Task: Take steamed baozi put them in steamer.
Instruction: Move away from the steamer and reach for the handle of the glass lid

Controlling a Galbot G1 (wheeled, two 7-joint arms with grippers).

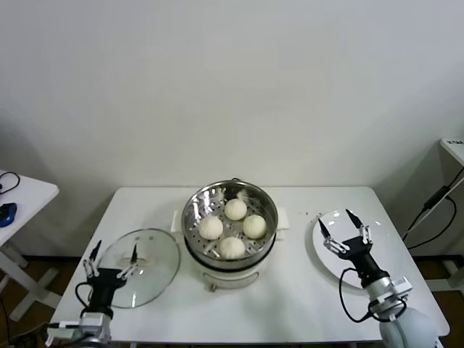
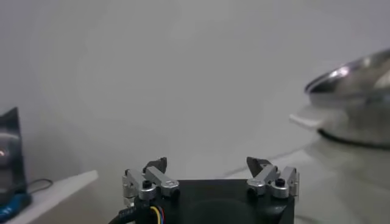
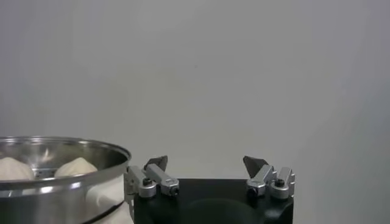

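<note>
Baozi [image 1: 232, 228]: all four are sitting in the steamer [image 1: 194, 203], on the perforated tray, bunched in a rough diamond and touching or nearly touching each other. The steamer is in the middle of the white bench [image 1: 290, 290], on its cream base. The glass lid [image 1: 155, 254] lies flat on the bench just left of it, and a white plate [image 1: 319, 250] lies to the right with nothing on it. The left pincer [image 1: 112, 259] hovers over the near edge of the lid, fingers spread wide, holding nothing. The right pincer [image 1: 343, 228] hangs above the plate, also wide open and not gripping anything. From the right wrist view you can see two buns poking up over the steel rim.
</note>
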